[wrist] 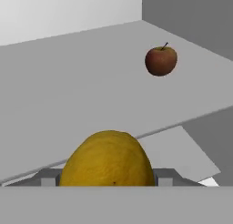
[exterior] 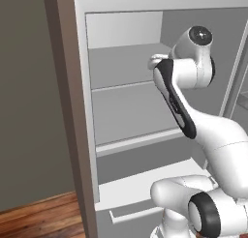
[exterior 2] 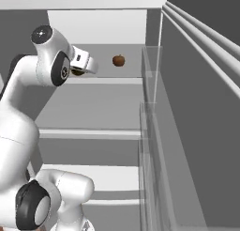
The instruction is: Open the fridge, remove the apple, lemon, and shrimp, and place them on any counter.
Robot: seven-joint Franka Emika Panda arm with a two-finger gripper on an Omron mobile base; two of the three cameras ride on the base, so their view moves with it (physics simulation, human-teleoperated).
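You see one lemon [wrist: 109, 158] clamped between the end effector [wrist: 109, 176] fingers at the upper fridge [exterior: 126, 111] shelf edge. One apple [wrist: 161, 60] sits farther back on that shelf, well apart.

My fingertips show on either side of the lemon [wrist: 109, 159], whose lower part is cut off at 6 o'clock in the hand view. In the right base view my wrist hides most of the lemon. In the left base view my arm covers the fridge [exterior: 121, 111] shelves at 3 o'clock; the apple [exterior 2: 118, 60] is hidden there.
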